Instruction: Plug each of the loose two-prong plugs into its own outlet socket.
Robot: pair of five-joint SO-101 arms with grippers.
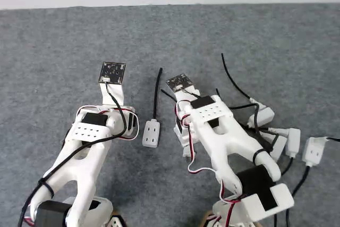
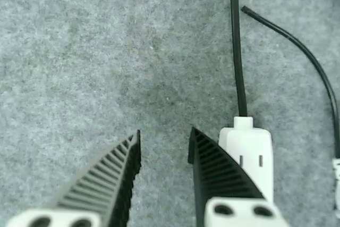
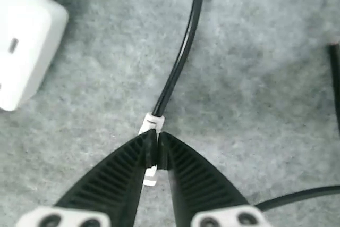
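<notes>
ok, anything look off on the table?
Nothing broken or spilled. The socket between the arms trails a short cord with a loose end. Beside the right arm, sockets and cords lie in a crossed heap. The right jaws are shut on a plug.

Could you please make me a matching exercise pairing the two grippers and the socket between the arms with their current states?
Things:
1. left gripper
2. right gripper
3. socket

States:
A. shut on a plug
B. lying on the carpet
C. open, holding nothing

Pairs: 1-C, 2-A, 3-B
</notes>
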